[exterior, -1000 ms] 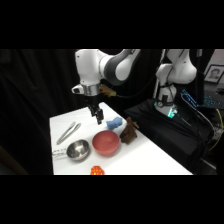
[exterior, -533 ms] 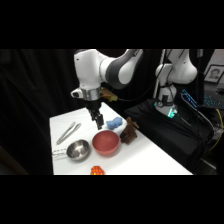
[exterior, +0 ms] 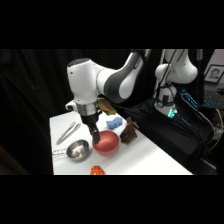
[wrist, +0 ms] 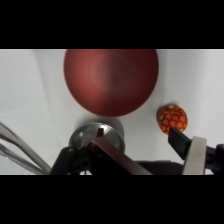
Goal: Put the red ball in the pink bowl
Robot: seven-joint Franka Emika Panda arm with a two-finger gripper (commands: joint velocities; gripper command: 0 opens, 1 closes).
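Red ball (wrist: 172, 118) round, no axis; beside pink bowl (wrist: 111, 80).

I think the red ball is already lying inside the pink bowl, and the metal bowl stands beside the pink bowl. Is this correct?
Not quite. The red ball is not inside the pink bowl; it lies on the white table beside it, as the wrist view shows, and the pink bowl is empty. The metal bowl does stand beside the pink bowl.

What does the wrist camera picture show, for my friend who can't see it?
A small orange-red ball with yellowish spots lies on the white table, beside a round, empty reddish-pink bowl. A shiny silver metal bowl sits below the pink one, with the gripper's black finger near the ball.
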